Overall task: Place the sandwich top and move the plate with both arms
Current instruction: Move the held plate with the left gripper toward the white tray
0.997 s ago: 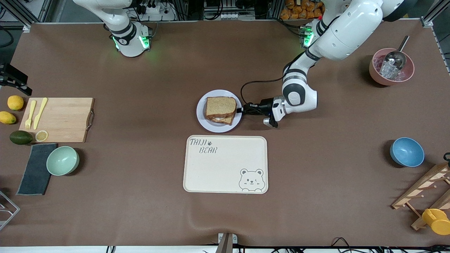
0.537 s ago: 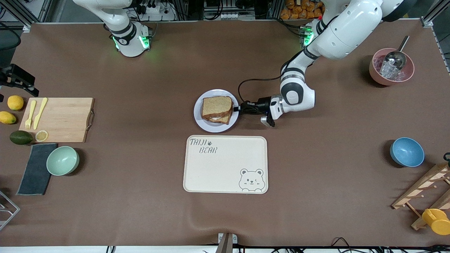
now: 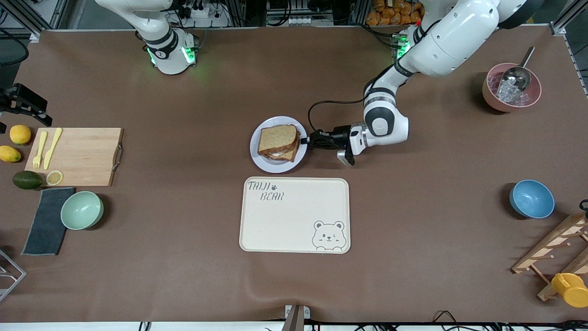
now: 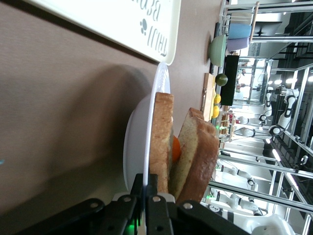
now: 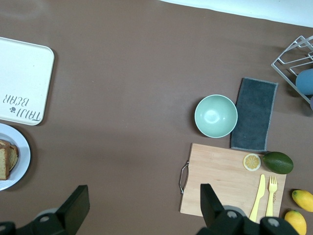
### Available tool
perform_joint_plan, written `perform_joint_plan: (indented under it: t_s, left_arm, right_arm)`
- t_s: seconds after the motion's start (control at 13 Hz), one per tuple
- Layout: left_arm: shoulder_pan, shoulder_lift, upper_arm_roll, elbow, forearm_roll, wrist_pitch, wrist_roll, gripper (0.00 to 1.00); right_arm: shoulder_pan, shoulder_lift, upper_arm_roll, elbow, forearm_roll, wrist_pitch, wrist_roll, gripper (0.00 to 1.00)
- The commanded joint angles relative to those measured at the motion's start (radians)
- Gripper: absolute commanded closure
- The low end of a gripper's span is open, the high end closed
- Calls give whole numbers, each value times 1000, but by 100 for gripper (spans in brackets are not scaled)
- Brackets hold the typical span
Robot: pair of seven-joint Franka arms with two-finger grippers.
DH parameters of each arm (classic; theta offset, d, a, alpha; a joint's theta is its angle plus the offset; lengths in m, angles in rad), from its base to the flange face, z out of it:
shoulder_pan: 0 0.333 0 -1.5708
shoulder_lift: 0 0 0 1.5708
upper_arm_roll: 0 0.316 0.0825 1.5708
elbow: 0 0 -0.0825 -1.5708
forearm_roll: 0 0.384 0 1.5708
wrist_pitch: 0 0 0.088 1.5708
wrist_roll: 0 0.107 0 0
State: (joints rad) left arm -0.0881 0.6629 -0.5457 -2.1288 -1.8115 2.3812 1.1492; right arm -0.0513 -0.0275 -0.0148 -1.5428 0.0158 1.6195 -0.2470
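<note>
L hand [image 3: 307, 140] clamps plate [image 3: 262, 163] rim beside sandwich top [image 3: 277, 139].

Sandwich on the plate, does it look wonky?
Yes. The sandwich top sits crooked, tilted off the lower slice rather than square on it. The left gripper, shut on the plate rim, hasn't tipped it.

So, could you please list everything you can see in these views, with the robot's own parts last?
plate: 1, pale lavender-white, mid-table, farther than the tray
sandwich top: 1, brown, on the stacked sandwich on the plate
tray: 1, cream, bear print
cutting board: 1, wooden, right arm's end
green bowl: 1, beside the grey cloth
blue bowl: 1, left arm's end
pink bowl: 1, holds a metal scoop
left gripper: shut on the plate rim
right gripper: open, high over the table
</note>
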Motion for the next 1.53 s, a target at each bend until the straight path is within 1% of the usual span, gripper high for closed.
perform_joint_plan:
  t_s: [0.0,0.31,0.61,0.69,0.92,1.15,1.46]
  left_arm:
    - [22,-17,-33,3,-55,-22,32,100]
    - [42,-60,-52,1,-74,-22,21,100]
    - [132,-77,-131,4,-72,-20,11,100]
    - [146,-82,-138,12,-72,-20,7,100]
    - [152,-94,-138,41,-72,-16,-8,100]
    - [154,-80,-132,111,-69,-8,-57,100]
    - [137,-27,-85,196,-55,19,-65,100]
  right_arm:
    - [19,-8,3,-2,-30,-9,20,0]
    - [19,-6,3,0,-30,-9,20,0]
    - [21,-6,3,-2,-33,-10,20,0]
    - [21,-6,4,-5,-36,-10,20,0]
    - [21,-6,3,-7,-36,-10,20,0]
    - [19,-6,3,-5,-36,-18,20,0]
    - [19,-6,3,-7,-36,-20,20,0]
